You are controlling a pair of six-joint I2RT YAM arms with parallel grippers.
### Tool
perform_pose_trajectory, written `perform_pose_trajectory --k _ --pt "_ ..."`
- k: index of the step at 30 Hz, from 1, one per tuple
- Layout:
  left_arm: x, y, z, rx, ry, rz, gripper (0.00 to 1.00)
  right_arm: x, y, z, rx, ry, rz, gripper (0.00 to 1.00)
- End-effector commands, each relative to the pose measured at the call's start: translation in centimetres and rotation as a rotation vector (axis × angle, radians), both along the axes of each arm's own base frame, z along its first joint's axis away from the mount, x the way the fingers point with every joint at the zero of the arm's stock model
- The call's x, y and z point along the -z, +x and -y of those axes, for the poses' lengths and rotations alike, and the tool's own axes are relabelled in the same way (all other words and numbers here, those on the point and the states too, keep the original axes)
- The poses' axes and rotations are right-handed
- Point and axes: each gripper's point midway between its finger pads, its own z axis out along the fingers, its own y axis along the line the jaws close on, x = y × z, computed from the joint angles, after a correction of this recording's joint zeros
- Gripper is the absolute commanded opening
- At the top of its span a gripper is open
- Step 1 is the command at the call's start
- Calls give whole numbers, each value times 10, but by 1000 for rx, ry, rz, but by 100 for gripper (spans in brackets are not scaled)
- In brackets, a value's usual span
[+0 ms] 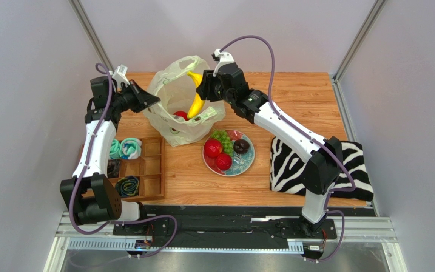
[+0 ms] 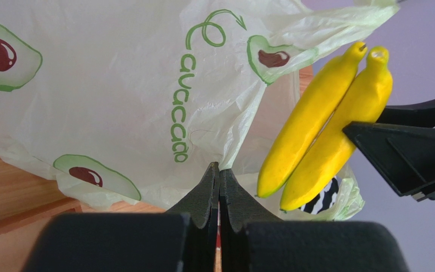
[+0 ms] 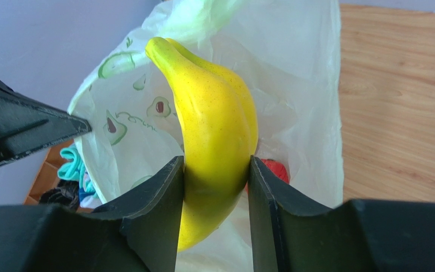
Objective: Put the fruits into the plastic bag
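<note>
The pale yellow-green plastic bag (image 1: 171, 93) stands open at the back of the table. My left gripper (image 1: 153, 101) is shut on its left rim, which shows pinched between the fingertips in the left wrist view (image 2: 220, 169). My right gripper (image 1: 206, 86) is shut on the yellow banana (image 1: 196, 103) and holds it tip down over the bag's mouth; the right wrist view shows the banana (image 3: 217, 124) between the fingers. One red fruit (image 1: 180, 115) lies inside the bag. Two red fruits (image 1: 213, 148), green grapes (image 1: 222, 137) and a dark oval fruit (image 1: 241, 146) sit on the patterned plate (image 1: 248, 163).
A wooden compartment tray (image 1: 152, 164) with rolled teal cloth bundles (image 1: 124, 148) stands at the left, close to the bag. A zebra-striped cloth (image 1: 293, 164) lies at the right front under my right arm. The plate sits just in front of the bag.
</note>
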Motion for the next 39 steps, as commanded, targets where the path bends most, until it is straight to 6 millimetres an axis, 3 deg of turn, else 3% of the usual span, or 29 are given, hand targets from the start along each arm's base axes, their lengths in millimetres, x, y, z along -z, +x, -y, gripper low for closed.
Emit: perform_pose_trajectory --k 1,10,12,14,15,17,18,20,21,23,24,25,26,29,30,32,33,39 --pt "-21 -4 4 11 -4 63 0 -25 -12 15 29 22 53 0" --pt "-18 -2 3 11 -6 58 0 13 -24 24 34 -23 -34 0" --pt "-18 -3 3 11 -5 56 0 24 -21 18 22 -50 -57 0" --pt "-18 -3 4 14 -5 58 0 24 -17 11 2 -57 -64 0" --pt "-18 -4 4 15 -7 57 0 37 -13 5 -7 -77 -85 0" --pt "-18 -4 4 17 -6 58 0 38 -8 -5 -26 -76 -89 0" --pt "-17 -5 5 18 -7 57 0 50 -4 -11 -34 -89 -106 0" --pt "-19 -6 5 18 -8 59 0 40 0 -22 -53 -77 -93 0" --pt "-19 -6 5 18 -7 60 0 55 4 -28 -59 -97 -109 0" --pt "-18 -8 6 18 -7 59 0 62 6 -36 -72 -118 -125 0" --pt "-18 -8 5 16 -9 58 0 57 8 -41 -77 -114 -114 0" --pt "-18 -8 5 16 -9 58 0 73 9 -44 -82 -141 -143 0" --pt "-17 -9 5 15 -8 55 0 75 9 -46 -84 -144 -151 0" --pt "-19 -10 5 14 -6 60 0 76 9 -51 -94 -140 -162 9" --pt "-18 -10 5 14 -6 58 0 75 9 -50 -94 -139 -158 23" --pt "-17 -9 5 14 -7 56 0 72 8 -50 -95 -139 -147 38" --pt "-16 -9 5 13 -9 51 0 69 8 -49 -95 -139 -140 51" --pt "-16 -8 5 16 -9 53 0 67 7 -48 -105 -142 -125 68"
